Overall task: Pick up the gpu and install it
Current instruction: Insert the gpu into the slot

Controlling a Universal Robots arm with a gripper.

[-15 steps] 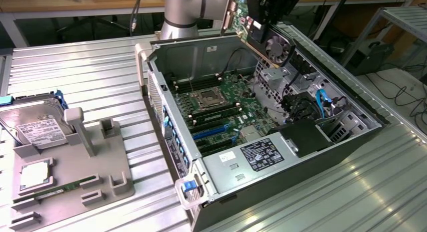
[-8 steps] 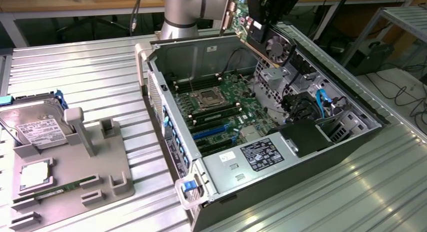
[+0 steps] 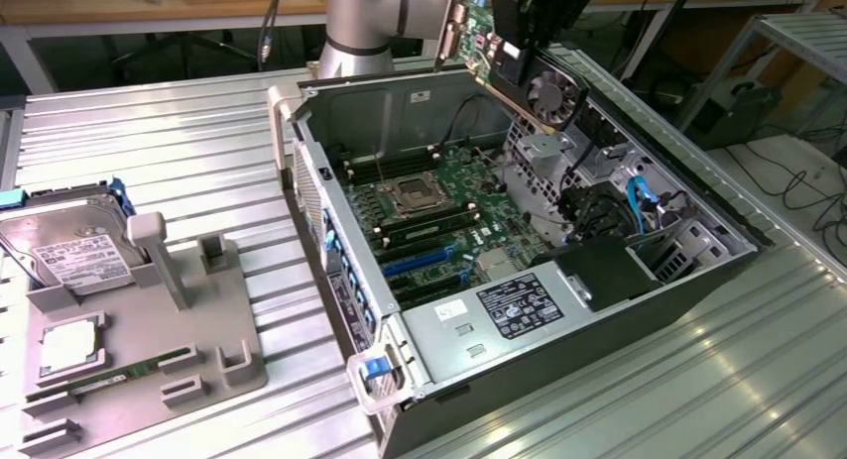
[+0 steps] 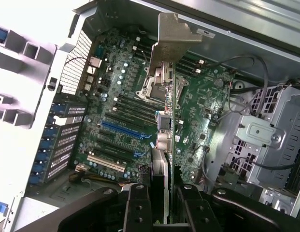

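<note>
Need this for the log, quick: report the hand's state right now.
Hand: closed, holding the gpu edge-on above the open computer case.

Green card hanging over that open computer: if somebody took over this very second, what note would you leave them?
Pincer: shut on the graphics card, gripping it near the middle, with the card's metal bracket at one end.
Card: held in the air above the open computer case, over the main board and clear of it.
Done: card is picked up and sits over the case.
Left: card is not yet in any slot.
</note>
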